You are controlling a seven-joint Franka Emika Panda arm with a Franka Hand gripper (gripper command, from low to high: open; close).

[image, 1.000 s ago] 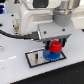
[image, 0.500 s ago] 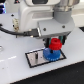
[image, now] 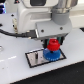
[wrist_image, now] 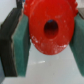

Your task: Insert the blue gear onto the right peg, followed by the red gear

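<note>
The red gear [image: 54, 45] is held between the jaws of the gripper [image: 54, 46], which are closed on its hub from two opposite sides. In the wrist view the red gear [wrist_image: 50, 27] is seen pressed between two green pads [wrist_image: 22, 42], with its central hole left free. It hangs just above the blue gear [image: 52, 54], which already lies on the black-rimmed plate [image: 34, 58], near the middle of the table [image: 12, 70]. The right peg is seen in the gap between the gears, so the hole of the red gear is not yet on it.

The red gear is judged to be light and stiff, made of hard plastic, so it is not expected to bend or be crushed under the pads. Its surface looks smooth and its rim is toothed, therefore a small slip or rotation between the pads is possible if the hole is pushed against the peg off-centre. The hold on two opposite sides of the hub seems suitable, because the hole is kept open and the disc is kept level. A gentle, straight lowering is probably needed, since the fit on the peg is likely tight.
</note>
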